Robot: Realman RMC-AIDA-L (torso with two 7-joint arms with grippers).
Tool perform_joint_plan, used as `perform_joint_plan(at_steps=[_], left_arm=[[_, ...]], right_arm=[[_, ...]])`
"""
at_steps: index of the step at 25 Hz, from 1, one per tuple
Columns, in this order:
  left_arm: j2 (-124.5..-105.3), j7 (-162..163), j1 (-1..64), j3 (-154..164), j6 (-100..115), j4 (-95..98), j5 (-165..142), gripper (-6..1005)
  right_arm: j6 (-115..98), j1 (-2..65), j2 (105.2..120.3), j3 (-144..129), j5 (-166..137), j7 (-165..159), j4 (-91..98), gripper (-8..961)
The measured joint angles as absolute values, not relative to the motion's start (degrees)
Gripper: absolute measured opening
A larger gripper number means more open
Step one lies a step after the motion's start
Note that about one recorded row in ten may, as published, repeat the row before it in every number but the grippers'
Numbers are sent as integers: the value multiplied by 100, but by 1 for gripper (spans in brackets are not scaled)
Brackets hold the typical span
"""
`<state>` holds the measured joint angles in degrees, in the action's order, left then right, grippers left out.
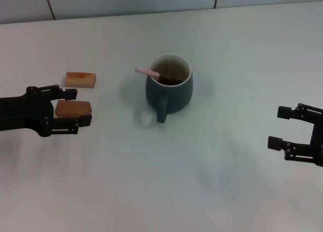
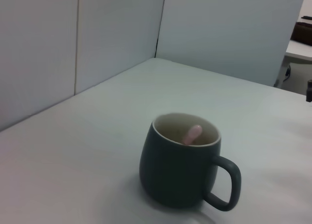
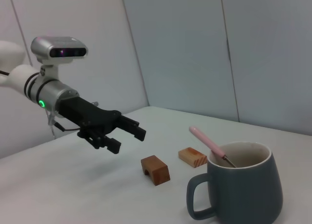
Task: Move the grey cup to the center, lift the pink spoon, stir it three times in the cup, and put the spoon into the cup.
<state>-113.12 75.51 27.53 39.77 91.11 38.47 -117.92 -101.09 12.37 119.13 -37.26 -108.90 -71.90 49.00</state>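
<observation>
grey cup sat mid-tabletop, between both hands | pink spoon propped inside it | left hand spread apart, nothing held | right hand same

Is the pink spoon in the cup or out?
In: the pink spoon leans inside the grey cup, handle over the rim.

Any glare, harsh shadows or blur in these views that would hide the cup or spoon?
Head view: even light, soft shadow beside the grey cup, no glare; the pink spoon reads clearly. Left wrist view: slightly soft overall, the spoon handle a little blurred. Right wrist view: sharp on the cup and the left gripper, faint shadows only.
</observation>
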Motion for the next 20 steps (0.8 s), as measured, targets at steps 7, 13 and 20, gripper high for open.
perform_joint_plan(at_steps=[7,13,20], left_arm=[[-11311,7573,2728,3956,9146,3857,-11777,844],[-11309,7566,2704,3955,9127,3825,-11776,844],[-11310,7561,2663,3955,9109,3828,-11776,844]], right_arm=[[-10123,1248,11918,-3727,-10872,-7119,4905,825],[-10177,1224,11922,-3723,-10713,-7029,4912,825],[-10204,1243,11927,-3717,-10699,-7009,4889,825]])
